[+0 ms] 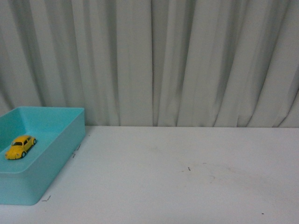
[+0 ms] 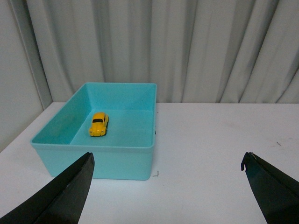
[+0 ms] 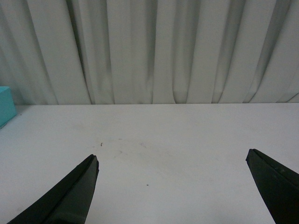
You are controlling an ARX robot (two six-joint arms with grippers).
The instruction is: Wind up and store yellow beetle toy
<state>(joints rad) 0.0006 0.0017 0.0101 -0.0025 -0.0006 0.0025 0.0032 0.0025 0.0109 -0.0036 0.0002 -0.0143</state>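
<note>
The yellow beetle toy (image 1: 20,146) rests on its wheels on the floor of a turquoise bin (image 1: 65,140) at the table's left; the left wrist view shows the beetle toy (image 2: 99,124) inside the bin (image 2: 117,161) too. My left gripper (image 2: 167,161) is open, well back from the bin, with nothing between its black fingers (image 2: 70,191). My right gripper (image 3: 172,161) is open over bare white table, its fingers (image 3: 74,193) wide apart and empty. Neither arm shows in the front view.
A white table (image 1: 187,177) runs up to a pale pleated curtain (image 1: 187,60). A corner of the bin (image 3: 5,105) shows in the right wrist view. Small dark marks (image 1: 188,168) dot the tabletop.
</note>
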